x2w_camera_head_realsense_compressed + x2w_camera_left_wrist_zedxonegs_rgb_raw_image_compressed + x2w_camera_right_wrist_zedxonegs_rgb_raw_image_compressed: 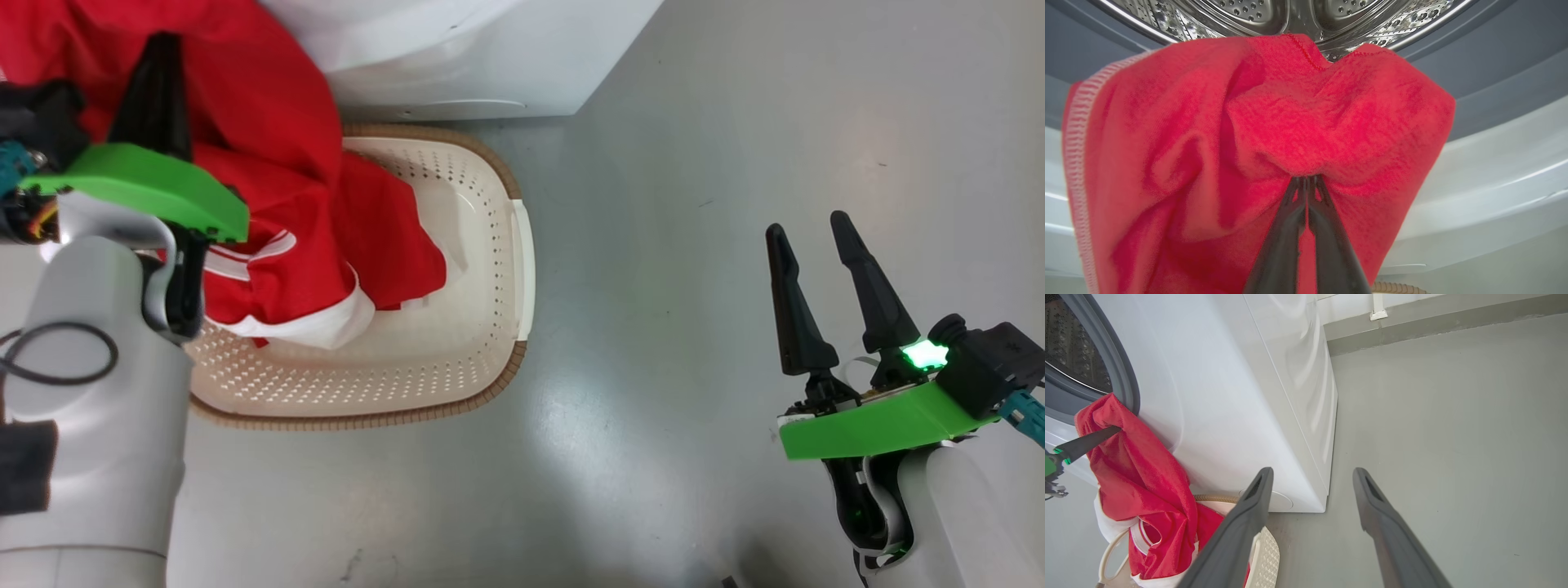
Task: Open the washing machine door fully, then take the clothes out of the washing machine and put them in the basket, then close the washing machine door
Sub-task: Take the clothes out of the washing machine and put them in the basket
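Note:
My left gripper is shut on the red clothes, pinching a fold just below the washing machine's steel drum. From the head the clothes hang from the left gripper down into the cream basket, white trim lying inside it. In the right wrist view the red cloth drapes from the grey ring of the washing machine to the basket. My right gripper stands open over bare floor, right of the basket. The washing machine door is out of view.
Grey floor spreads to the right of the basket and machine. A wall base with a white fitting runs behind the machine's far side.

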Controlling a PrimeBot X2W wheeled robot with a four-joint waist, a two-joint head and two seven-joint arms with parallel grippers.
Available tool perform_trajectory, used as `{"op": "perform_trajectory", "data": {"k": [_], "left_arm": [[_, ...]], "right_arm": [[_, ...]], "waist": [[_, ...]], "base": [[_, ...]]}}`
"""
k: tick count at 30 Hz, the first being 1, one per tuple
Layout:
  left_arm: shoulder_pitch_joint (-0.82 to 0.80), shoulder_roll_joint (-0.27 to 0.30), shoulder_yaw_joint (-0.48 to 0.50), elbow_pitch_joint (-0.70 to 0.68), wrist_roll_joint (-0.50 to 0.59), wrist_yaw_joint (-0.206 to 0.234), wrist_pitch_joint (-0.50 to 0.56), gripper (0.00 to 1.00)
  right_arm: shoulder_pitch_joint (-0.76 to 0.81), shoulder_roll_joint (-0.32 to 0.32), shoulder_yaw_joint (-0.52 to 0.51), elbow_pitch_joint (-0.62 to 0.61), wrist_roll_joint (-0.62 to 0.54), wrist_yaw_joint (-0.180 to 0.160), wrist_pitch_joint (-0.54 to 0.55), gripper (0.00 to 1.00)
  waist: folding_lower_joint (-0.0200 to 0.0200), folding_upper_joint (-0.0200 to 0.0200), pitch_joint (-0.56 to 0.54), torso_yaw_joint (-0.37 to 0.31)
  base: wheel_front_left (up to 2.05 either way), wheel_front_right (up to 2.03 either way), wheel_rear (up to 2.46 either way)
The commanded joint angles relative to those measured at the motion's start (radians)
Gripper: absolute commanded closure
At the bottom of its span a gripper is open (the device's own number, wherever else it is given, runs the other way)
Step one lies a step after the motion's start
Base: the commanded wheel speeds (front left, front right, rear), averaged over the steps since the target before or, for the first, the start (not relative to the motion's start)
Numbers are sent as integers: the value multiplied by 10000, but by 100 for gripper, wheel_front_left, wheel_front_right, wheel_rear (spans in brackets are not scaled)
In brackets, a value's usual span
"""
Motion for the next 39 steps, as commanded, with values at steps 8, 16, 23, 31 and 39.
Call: {"op": "perform_trajectory", "data": {"k": [8, 16, 23, 31, 39], "left_arm": [[1264, 27, 140, -1506, -162, -52, -49, 100], [2409, -217, 219, -3250, -182, -52, -49, 100], [3216, -325, 352, -4783, -170, -52, -49, 100], [4406, -476, 661, -7017, -89, -52, -49, 100], [5678, -558, 431, -8113, -69, -52, -49, 100]], "right_arm": [[104, -3, 119, -180, -114, 48, -65, 0], [187, -3, 32, -123, -185, 48, -65, 0], [294, -3, -25, -100, -260, 48, -65, 0], [371, -3, -57, -60, -308, 48, -65, 0], [402, -3, -45, -84, -306, 48, -65, 0]], "waist": [[0, 0, -217, 291], [0, 0, -481, 540], [0, 0, -688, 707], [0, 0, -900, 792], [0, 0, -903, 825]], "base": [[0, 0, 0], [0, 0, 0], [0, 0, 0], [0, 0, 0], [0, 0, 0]]}}
